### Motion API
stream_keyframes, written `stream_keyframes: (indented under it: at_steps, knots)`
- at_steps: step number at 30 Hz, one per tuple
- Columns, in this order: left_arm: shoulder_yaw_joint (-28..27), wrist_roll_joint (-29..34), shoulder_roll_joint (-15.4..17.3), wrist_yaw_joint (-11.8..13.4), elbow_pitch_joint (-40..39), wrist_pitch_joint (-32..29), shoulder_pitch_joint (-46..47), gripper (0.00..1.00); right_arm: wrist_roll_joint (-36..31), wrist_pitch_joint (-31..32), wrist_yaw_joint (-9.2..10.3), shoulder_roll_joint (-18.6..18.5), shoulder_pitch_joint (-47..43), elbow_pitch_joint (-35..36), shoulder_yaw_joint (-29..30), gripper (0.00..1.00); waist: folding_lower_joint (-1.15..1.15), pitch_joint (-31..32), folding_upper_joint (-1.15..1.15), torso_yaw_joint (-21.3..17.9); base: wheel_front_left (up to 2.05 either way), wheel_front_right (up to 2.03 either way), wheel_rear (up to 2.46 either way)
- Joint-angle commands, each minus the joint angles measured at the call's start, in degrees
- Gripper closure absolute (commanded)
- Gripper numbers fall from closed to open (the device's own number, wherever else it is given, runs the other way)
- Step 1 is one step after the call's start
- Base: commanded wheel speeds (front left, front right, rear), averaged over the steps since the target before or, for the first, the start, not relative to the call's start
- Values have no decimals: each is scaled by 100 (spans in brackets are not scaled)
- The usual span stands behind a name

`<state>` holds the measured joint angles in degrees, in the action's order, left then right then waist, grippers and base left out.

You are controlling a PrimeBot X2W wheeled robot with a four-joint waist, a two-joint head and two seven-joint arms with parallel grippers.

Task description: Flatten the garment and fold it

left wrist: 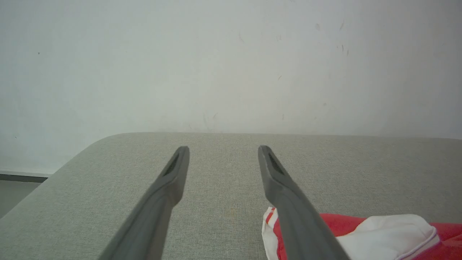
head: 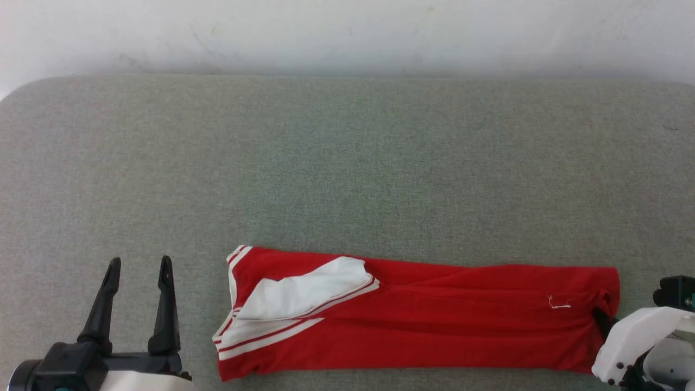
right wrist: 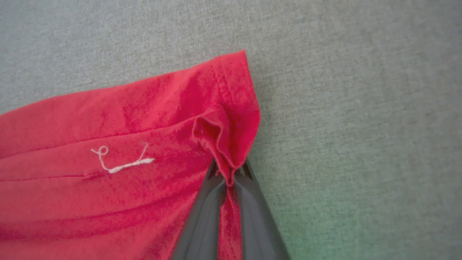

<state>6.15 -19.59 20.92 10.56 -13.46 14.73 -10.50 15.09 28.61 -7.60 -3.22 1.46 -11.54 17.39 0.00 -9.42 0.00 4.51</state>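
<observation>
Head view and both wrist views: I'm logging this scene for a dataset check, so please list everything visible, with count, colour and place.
T-shirt: one, red with white sleeve ends and red-striped white trim, folded into a long band along the table's near edge, sleeve end toward the robot's left.
Loose thread: one, white, lying on the T-shirt near its right end.
Table: one, grey-green fabric top, under the T-shirt.
Wall: one, white with scuffs, behind the table.
Left claw: one, dark fingers, open, over bare table left of the sleeve end.
Right claw: one, dark fingers, shut on the T-shirt's right-end hem.
Right wrist housing: one, white, head view's lower right.
</observation>
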Motion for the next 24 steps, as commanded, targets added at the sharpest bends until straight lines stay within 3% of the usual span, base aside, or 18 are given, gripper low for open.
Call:
stream_keyframes:
  at_steps: [1, 9, 24]
  knots:
    - [-17, 68, -34, -41, 26, 27, 89, 0, 1, 12, 11, 34, 10, -162, -29, 100, 0, -30, 0, -11, 0, 0, 0]
    - [-25, 135, -74, -85, 126, 27, 120, 0, -130, -20, 11, 34, 165, 118, 119, 100, 0, 134, 0, -124, 0, 0, 0]
    - [1, 180, -93, -68, 252, 27, -55, 0, -713, 253, 11, -417, -12, 944, 1404, 100, 0, 354, 0, -188, 0, 0, 0]
